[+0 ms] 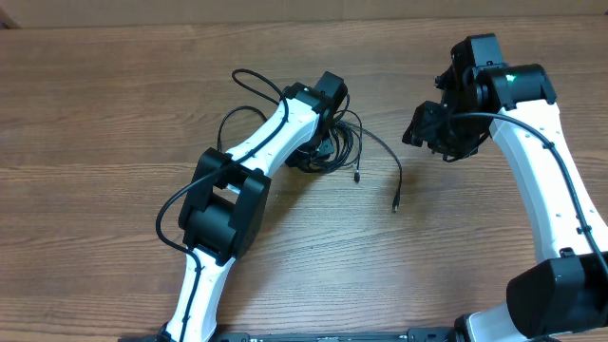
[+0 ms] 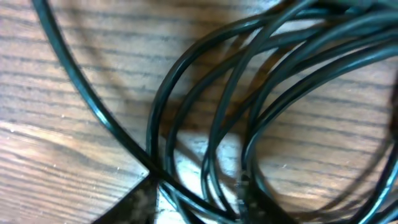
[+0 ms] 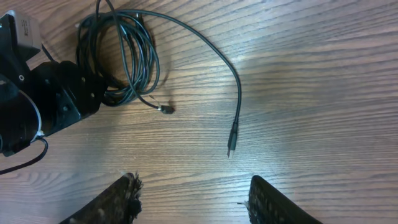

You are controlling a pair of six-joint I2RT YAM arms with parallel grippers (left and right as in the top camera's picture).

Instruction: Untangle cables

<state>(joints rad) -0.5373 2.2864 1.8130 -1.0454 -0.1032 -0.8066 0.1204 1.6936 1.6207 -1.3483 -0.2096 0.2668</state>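
1. Left gripper [image 1: 318, 150] is down in the cable bundle [image 1: 332, 152]. Its wrist camera shows only coils, with the fingertips barely visible at the bottom edge. It's not yet clamped on a strand, but can't tell whether it's closing or just resting in the loops.
2. Right gripper [image 3: 194, 202] has its fingers about half open with nothing between them. It hovers over bare wooden table [image 1: 114, 114], well apart from the bundle.
3. Cable layout: the coil sits mid-table under the left wrist. One long strand [image 3: 217, 56] arcs out to the right and ends in a plug [image 3: 231, 146]. A shorter tail with a small plug [image 3: 166, 109] lies just beside the coil.
4. Risk: a left lift brings the whole coil up as one lump and tightens the crossings. Cause: the loops overlap tightly and the strands are far thinner than the fingers, so a pinch likely catches several.
5. Risk: a right pull on the long strand drags the whole bundle if the left isn't actually pinning it.
6. Risk: the right misses or scrapes the wood. The plug lies flat on the table, leaving little to grab.
7. Pose: the left arm stretches forward from the near edge with its wrist pitched down over the coil. The right arm rises from the right side, wrist turned inward, camera looking down at the loose plug.
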